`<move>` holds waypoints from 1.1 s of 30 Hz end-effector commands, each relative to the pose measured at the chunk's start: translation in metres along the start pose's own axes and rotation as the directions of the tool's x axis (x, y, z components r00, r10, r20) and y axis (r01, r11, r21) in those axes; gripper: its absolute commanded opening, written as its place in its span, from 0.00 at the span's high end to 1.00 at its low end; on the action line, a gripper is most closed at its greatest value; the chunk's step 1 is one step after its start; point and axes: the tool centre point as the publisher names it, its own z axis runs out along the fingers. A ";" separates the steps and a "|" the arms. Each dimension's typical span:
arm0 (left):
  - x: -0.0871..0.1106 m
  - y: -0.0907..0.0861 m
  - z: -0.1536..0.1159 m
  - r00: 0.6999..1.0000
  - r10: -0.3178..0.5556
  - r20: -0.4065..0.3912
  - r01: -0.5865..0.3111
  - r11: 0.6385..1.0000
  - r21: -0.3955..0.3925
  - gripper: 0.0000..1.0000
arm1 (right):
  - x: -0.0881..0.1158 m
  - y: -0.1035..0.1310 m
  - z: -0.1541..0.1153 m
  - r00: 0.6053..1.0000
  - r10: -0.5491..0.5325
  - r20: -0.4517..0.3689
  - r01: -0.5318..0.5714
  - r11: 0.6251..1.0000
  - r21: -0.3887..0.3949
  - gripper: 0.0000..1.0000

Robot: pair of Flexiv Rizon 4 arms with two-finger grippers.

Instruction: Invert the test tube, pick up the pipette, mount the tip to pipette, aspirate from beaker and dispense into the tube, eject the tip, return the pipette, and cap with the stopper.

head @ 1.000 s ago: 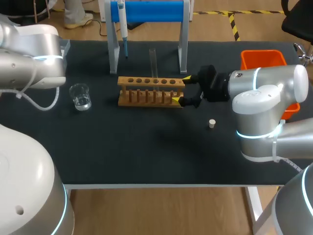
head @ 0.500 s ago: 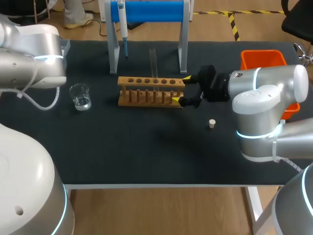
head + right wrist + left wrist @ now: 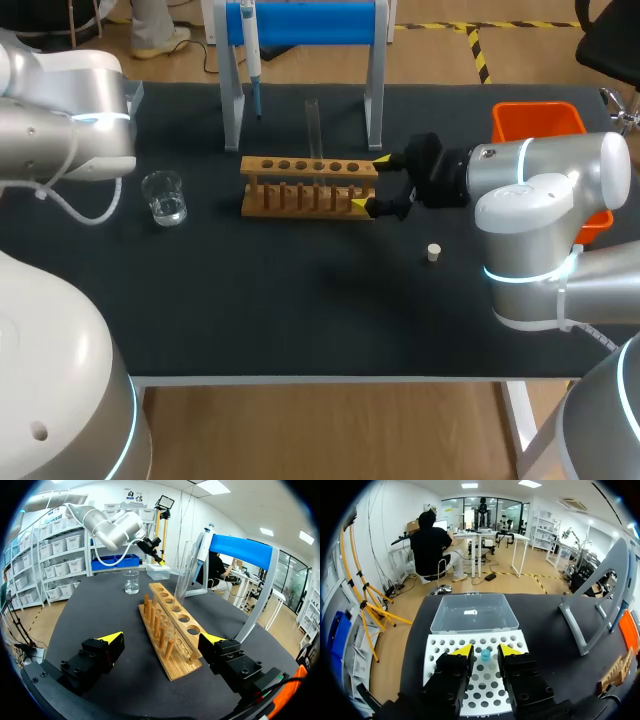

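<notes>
Right gripper (image 3: pixel 370 182): fingers apart, one on each side of the right end of the wooden rack (image 3: pixel 308 185), neither touching it; test tube (image 3: pixel 312 125) stands upright in the rack, toward the far edge of the counter (image 3: pixel 300 300); pipette (image 3: pixel 252 55) hangs on the blue stand (image 3: pixel 305 22); beaker (image 3: pixel 164 197) toward the left edge; stopper (image 3: pixel 433 253) toward the right edge; left gripper (image 3: pixel 485 650): fingers apart above the white tip rack (image 3: pixel 445 652), a blue tip (image 3: pixel 485 654) seated below the gap.
</notes>
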 end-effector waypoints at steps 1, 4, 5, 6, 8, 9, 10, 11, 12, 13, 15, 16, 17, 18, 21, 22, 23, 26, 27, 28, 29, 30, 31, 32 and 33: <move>-0.002 -0.004 0.004 1.000 0.001 -0.002 -0.001 1.000 -0.013 0.70 | -0.001 0.000 -0.001 1.000 0.000 -0.003 0.000 1.000 0.002 0.00; -0.002 -0.004 0.004 1.000 0.003 -0.003 -0.003 1.000 -0.013 0.72 | -0.001 0.000 -0.001 1.000 0.000 -0.003 0.000 1.000 0.002 0.00; -0.002 -0.005 0.005 1.000 0.004 -0.003 -0.004 1.000 -0.014 0.73 | -0.001 0.000 -0.001 1.000 0.000 -0.003 0.000 1.000 0.002 0.00; -0.002 -0.005 0.005 1.000 0.004 -0.003 -0.004 1.000 -0.014 0.73 | -0.001 0.000 -0.001 1.000 0.000 -0.003 0.000 1.000 0.002 0.00; -0.001 -0.004 0.005 1.000 0.005 -0.003 -0.005 1.000 -0.016 0.75 | -0.001 0.000 -0.001 1.000 0.000 -0.003 0.000 1.000 0.002 0.00; -0.001 -0.004 0.005 1.000 0.005 -0.003 -0.005 1.000 -0.017 0.76 | -0.001 0.000 -0.001 1.000 0.000 -0.003 0.000 1.000 0.002 0.00; -0.001 -0.004 0.006 1.000 0.005 -0.004 -0.005 1.000 -0.017 0.79 | -0.001 0.000 -0.001 1.000 0.000 -0.003 0.000 1.000 0.002 0.00; -0.001 -0.004 0.006 1.000 0.005 -0.004 -0.005 1.000 -0.018 0.84 | -0.001 0.000 -0.001 1.000 0.000 -0.003 0.000 1.000 0.002 0.00; -0.001 -0.004 0.006 1.000 0.005 -0.004 -0.005 1.000 -0.019 0.85 | -0.001 0.000 -0.001 1.000 0.000 -0.003 0.000 1.000 0.002 0.00; -0.001 -0.004 0.006 1.000 0.005 -0.004 -0.005 1.000 -0.020 0.86 | -0.001 0.000 -0.001 1.000 0.000 -0.003 0.000 1.000 0.002 0.00; -0.001 -0.004 0.006 1.000 0.005 -0.003 -0.005 1.000 -0.021 0.93 | -0.001 0.000 -0.001 1.000 0.000 -0.003 0.000 1.000 0.002 0.00; -0.001 -0.003 0.006 1.000 0.005 -0.003 -0.005 1.000 -0.021 1.00 | -0.001 0.000 -0.001 1.000 0.000 -0.003 0.000 1.000 0.002 0.00; -0.001 -0.003 0.007 1.000 0.005 -0.003 -0.005 1.000 -0.022 1.00 | -0.001 0.000 -0.001 1.000 0.000 -0.003 0.000 1.000 0.002 0.00; -0.001 -0.003 0.007 1.000 0.004 -0.003 -0.004 1.000 -0.022 1.00 | -0.001 0.000 -0.001 1.000 0.000 -0.003 0.000 1.000 0.002 0.00; -0.002 -0.003 0.007 1.000 0.004 -0.003 -0.004 1.000 -0.022 1.00 | -0.001 0.000 -0.001 1.000 0.000 -0.003 0.000 1.000 0.002 0.00; -0.002 -0.003 0.007 1.000 0.004 -0.002 -0.004 1.000 -0.022 1.00 | -0.001 0.000 -0.001 1.000 0.000 -0.003 0.000 1.000 0.002 0.00; -0.002 -0.003 0.007 1.000 0.003 -0.001 -0.003 1.000 -0.022 1.00 | -0.001 0.000 -0.001 1.000 0.000 -0.003 0.000 1.000 0.002 0.00; -0.002 -0.003 0.005 1.000 0.004 -0.001 -0.004 1.000 -0.018 1.00 | -0.001 0.000 -0.001 1.000 0.000 -0.003 0.000 1.000 0.002 0.00; -0.002 -0.003 0.005 1.000 0.004 -0.002 -0.004 1.000 -0.017 1.00 | -0.001 0.000 -0.001 1.000 0.000 -0.003 0.000 1.000 0.002 0.00; -0.002 -0.004 0.004 1.000 0.005 -0.002 -0.005 1.000 -0.016 1.00 | -0.001 0.000 -0.001 1.000 0.000 -0.003 0.000 1.000 0.002 0.00; -0.001 -0.004 0.003 1.000 0.007 -0.001 -0.007 1.000 -0.015 1.00 | -0.001 0.000 -0.001 1.000 0.000 -0.003 0.000 1.000 0.002 0.00; -0.002 -0.004 0.002 1.000 0.007 0.000 -0.007 1.000 -0.013 1.00 | -0.001 0.000 -0.001 1.000 0.000 -0.003 0.000 1.000 0.002 0.00; -0.002 -0.005 0.001 1.000 0.007 0.000 -0.007 1.000 -0.012 1.00 | -0.001 0.000 -0.001 1.000 0.000 -0.003 0.000 1.000 0.002 0.00; -0.002 -0.006 0.000 1.000 0.007 0.002 -0.007 1.000 -0.010 1.00 | -0.001 0.000 -0.001 1.000 0.000 -0.003 0.000 1.000 0.002 0.00; -0.002 -0.006 -0.001 1.000 0.008 0.004 -0.008 1.000 -0.009 1.00 | -0.001 0.000 -0.001 1.000 0.000 -0.003 0.000 1.000 0.002 0.00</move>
